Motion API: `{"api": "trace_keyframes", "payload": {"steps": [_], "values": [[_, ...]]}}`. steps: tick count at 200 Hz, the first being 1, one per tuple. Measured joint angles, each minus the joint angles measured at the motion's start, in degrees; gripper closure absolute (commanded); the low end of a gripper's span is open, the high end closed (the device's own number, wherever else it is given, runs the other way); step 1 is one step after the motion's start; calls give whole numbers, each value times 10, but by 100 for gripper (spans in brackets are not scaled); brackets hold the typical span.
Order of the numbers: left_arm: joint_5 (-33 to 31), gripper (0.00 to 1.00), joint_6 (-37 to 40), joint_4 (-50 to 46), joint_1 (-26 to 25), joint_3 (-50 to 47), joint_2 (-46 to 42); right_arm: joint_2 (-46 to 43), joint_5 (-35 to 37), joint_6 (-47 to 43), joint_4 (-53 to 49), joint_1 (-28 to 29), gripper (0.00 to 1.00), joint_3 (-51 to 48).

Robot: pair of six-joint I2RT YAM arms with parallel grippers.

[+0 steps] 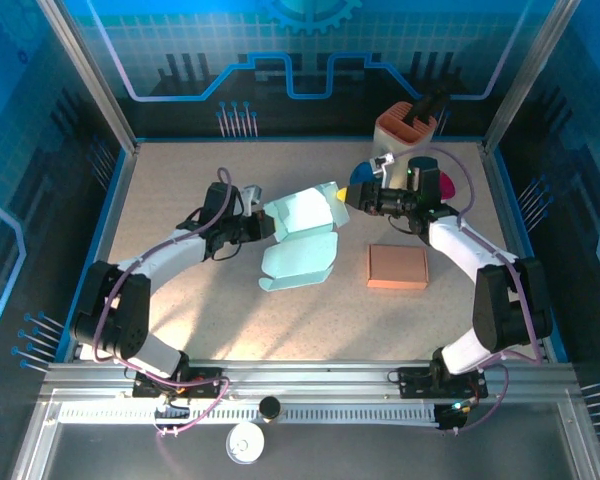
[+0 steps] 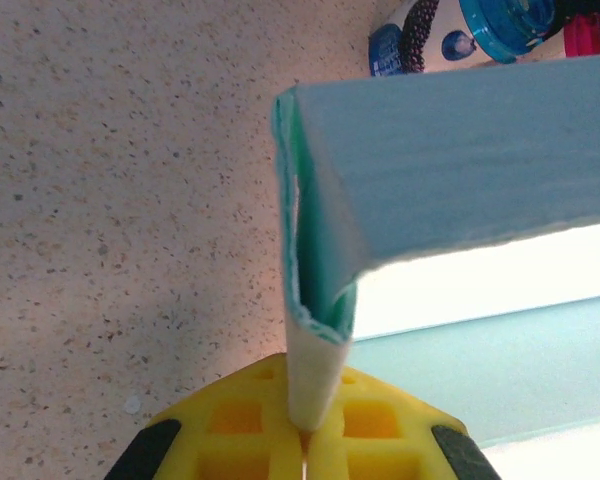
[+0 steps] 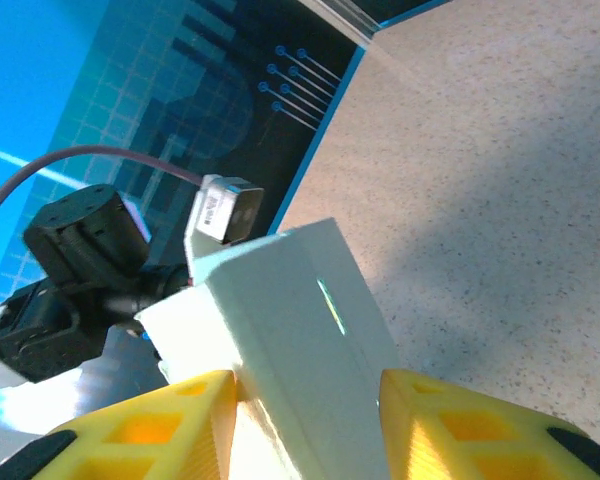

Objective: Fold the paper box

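The paper box (image 1: 300, 240) lay near the middle of the table (image 1: 180, 180), partly folded. Its lower portion rested on the surface, and its upper portion was raised between the two arms.

Left gripper (image 1: 263, 222): fully closed. In the left wrist view, the yellow fingers (image 2: 380, 445) met at the bottom of the frame and pinched a thin folded edge of the box wall. The wall rose upright from the jaws, and a teal panel bent away from it to the right.

Right gripper (image 1: 346, 198): jaws partly apart. In the right wrist view, a pale panel of the box showed between the two yellow fingers (image 3: 460, 430) and beyond them; the gripper did not hold the box yet. In the top view, this gripper was at the box's right end, opposite the left gripper.

A brown cardboard box (image 1: 397, 266) lay flat on the table to the right of the paper box, apart from it and from both grippers.
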Motion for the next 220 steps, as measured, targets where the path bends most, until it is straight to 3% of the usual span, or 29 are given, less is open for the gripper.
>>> {"api": "trace_keyframes", "payload": {"steps": [70, 136, 220], "values": [[13, 100, 1, -2, 0, 10, 10, 0, -17, -39, -12, 0, 59, 5], [4, 100, 2, -9, 0, 18, 10, -41, 19, -102, -92, 16, 56, 6], [4, 100, 2, -18, 0, 18, 11, -31, 32, -133, -128, 30, 61, 32]]}}
